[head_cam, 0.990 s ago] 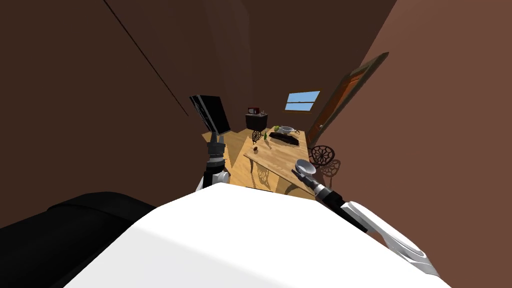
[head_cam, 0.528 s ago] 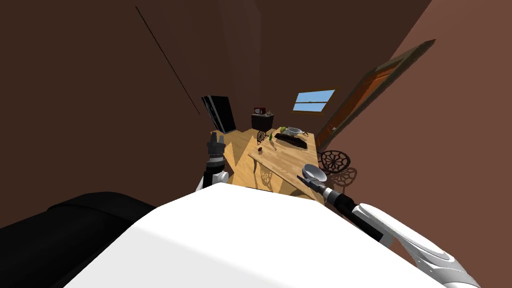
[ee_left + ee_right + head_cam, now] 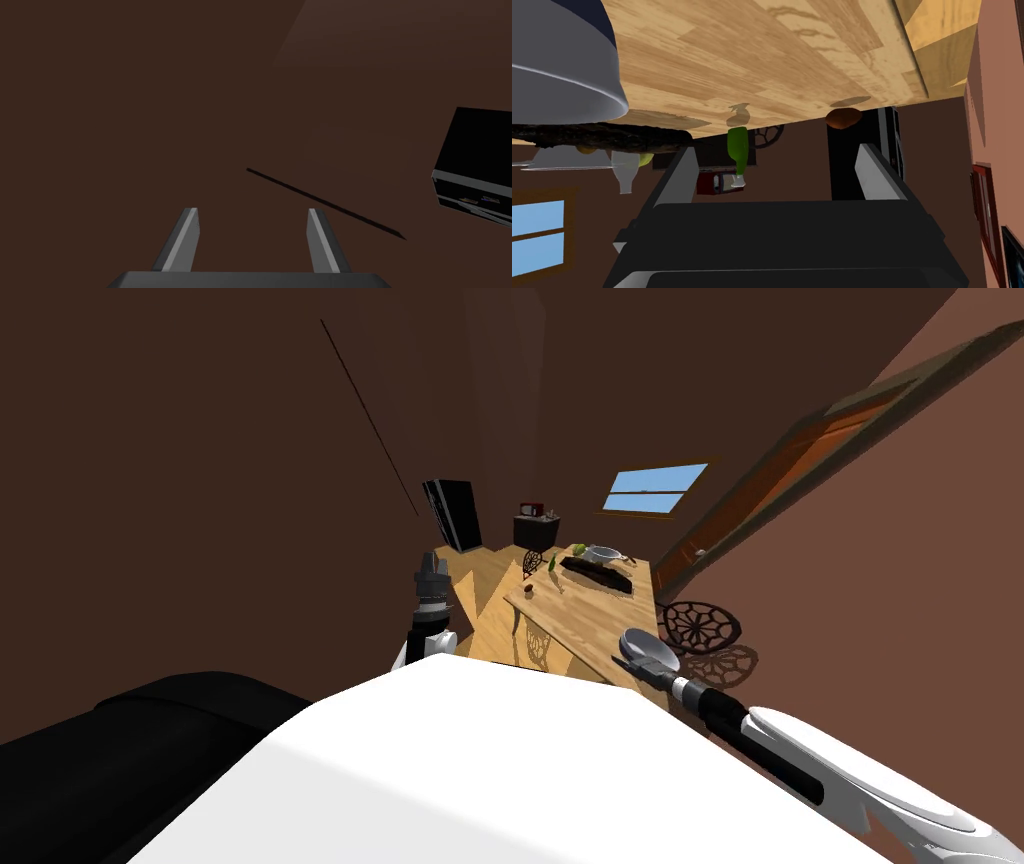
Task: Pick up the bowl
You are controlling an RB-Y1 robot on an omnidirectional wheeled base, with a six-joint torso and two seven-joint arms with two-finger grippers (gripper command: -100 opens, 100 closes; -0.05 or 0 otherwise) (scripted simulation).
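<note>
- Bowl: head view, lower right of centre, at near corner of table, just beside right jaws.
- Right jaws open, bowl off to one side.
- Left jaws open, left of centre.

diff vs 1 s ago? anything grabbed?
My own view turned: the door and window slid right in the head view. The right gripper swung out to my right against my chest, staying by the bowl at the table edge. Nothing visibly taken or let go; its fingers are open now, the bowl beside them. Left gripper unchanged, open.
</note>
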